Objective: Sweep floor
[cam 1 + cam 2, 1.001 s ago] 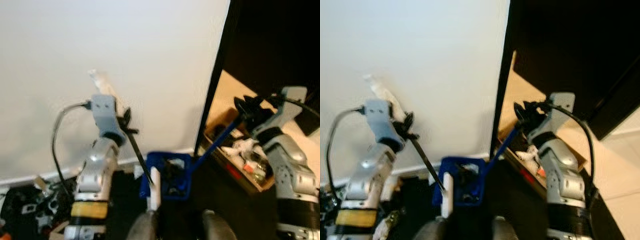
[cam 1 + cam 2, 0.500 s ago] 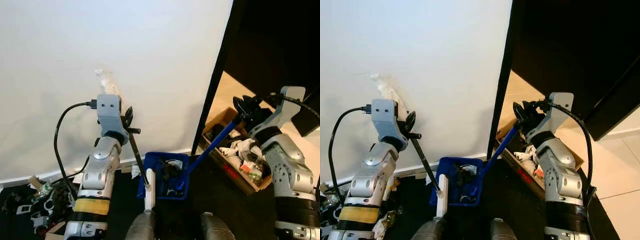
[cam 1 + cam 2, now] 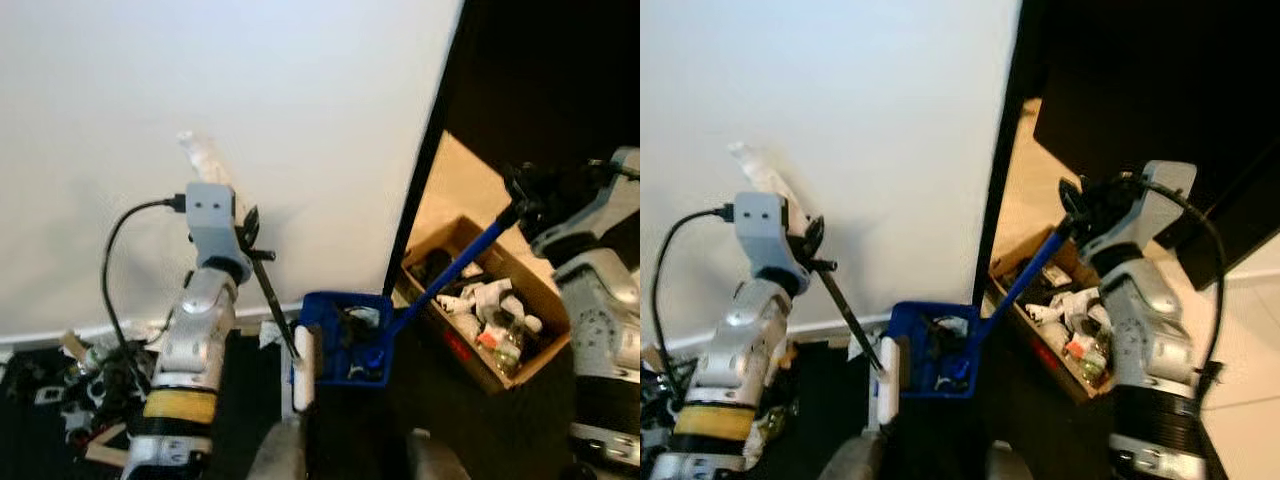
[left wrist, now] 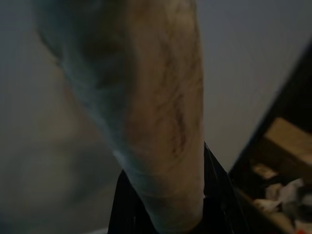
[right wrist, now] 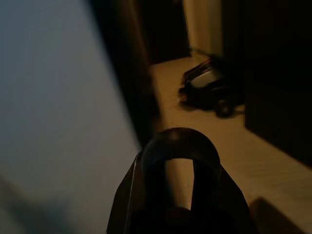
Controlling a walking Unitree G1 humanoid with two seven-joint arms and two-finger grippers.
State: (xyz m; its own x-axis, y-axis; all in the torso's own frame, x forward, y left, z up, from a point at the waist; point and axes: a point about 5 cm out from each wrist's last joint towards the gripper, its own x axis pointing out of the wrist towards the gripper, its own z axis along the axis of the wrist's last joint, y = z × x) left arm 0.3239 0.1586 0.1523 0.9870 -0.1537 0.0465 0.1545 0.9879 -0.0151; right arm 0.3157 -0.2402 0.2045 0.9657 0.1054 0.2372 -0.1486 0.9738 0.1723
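Two tools are in hand at this moment: the left pincer [image 3: 250, 240] is clamped on the black handle of a small brush [image 3: 272, 300], and the right pincer [image 3: 522, 195] is clamped on the long blue handle [image 3: 450, 272] of a blue dustpan [image 3: 345, 340]; the left arm is in front of a white wall [image 3: 200, 100], the right arm in front of the dark opening beside it.

The dustpan hangs or rests low, just in front of the robot's legs, and it already holds some dark and white rubbish; the white head of the brush [image 3: 302, 372] is touching or almost touching its near edge; I cannot tell which. Just beside the dustpan, behind the dark door frame [image 3: 425, 150], a cardboard box [image 3: 500, 300] stands on the floor, full of bottles and packets; more small clutter [image 3: 80, 385] lies on the dark floor near the left arm.

My judgement is that the sweeping step is mostly finished here, and the step in hand is to carry or empty the filled dustpan. The next move calls for a level pan, so that nothing falls back on the floor, and for care with the long handle near the door frame.

The head views show both tools and the box together; the left wrist view gives a blurred pale shape very close to the lens, and the box [image 4: 287, 161] far behind; the right wrist view shows the round end of the handle [image 5: 179, 161] and a dark object [image 5: 209, 87] on the light floor of the next room, too dim to name.
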